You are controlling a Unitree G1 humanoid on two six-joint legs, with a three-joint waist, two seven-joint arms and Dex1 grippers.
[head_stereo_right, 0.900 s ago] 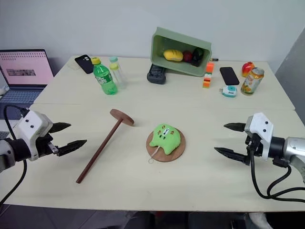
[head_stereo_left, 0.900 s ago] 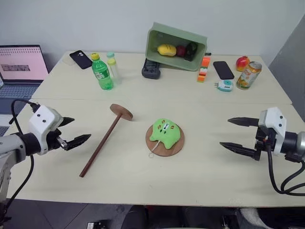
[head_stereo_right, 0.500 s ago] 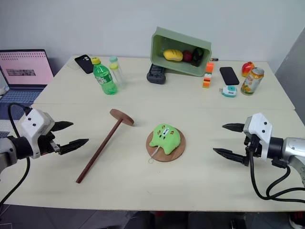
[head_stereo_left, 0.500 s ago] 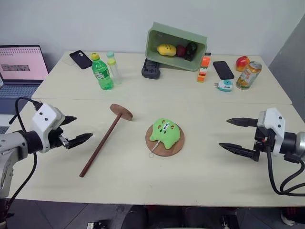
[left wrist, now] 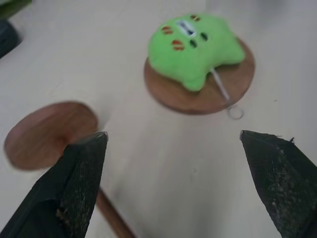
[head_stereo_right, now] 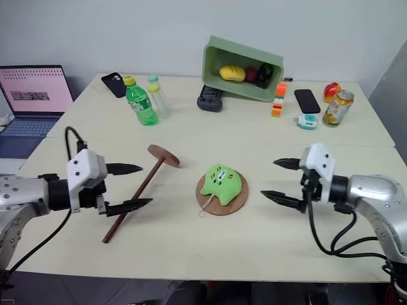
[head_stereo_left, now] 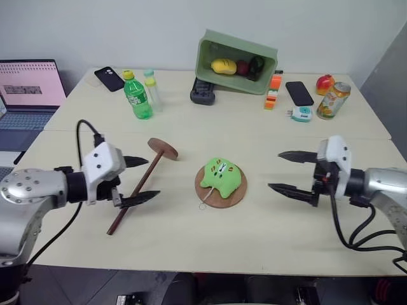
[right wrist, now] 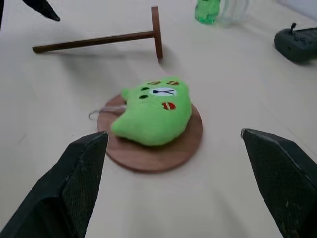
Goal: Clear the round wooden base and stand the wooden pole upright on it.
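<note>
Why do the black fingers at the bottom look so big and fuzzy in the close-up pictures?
In the left wrist view the fingers sit right by the camera, so they loom large and soft, and the wooden pole blurs too; the green plush toy beyond is clearer. In the right wrist view the fingers are soft-edged while the round wooden base looks sharper.

Silver arms, white wrist housings, black cables, black pointed tool (head_stereo_left: 135, 180) fingers
</note>
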